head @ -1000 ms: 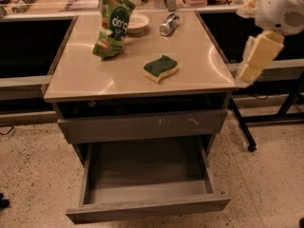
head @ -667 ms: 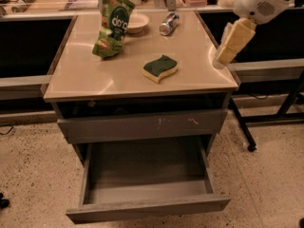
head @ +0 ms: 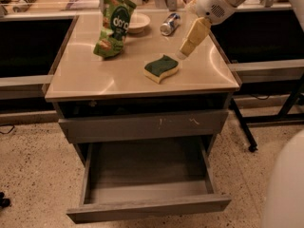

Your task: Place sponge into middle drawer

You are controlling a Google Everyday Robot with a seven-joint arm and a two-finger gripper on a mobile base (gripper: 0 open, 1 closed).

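The sponge (head: 161,68), dark green on top with pale yellow foam below, lies flat on the beige counter top (head: 95,75), right of centre. My gripper (head: 186,47) hangs from the upper right, tilted down and left, well above the counter and a little right of and behind the sponge, not touching it. The middle drawer (head: 147,207) is pulled out wide below, grey and empty inside, with a plain front panel.
A green snack bag (head: 113,26), a white bowl (head: 137,22) and a metal can (head: 169,23) stand at the back of the counter. A shut grey drawer front with pale scratches (head: 142,125) sits above the open drawer. Black tables flank both sides.
My arm has swung left from beyond the counter's right edge to over the counter, and the gripper has come down closer to the sponge. The sponge and drawer have not moved.
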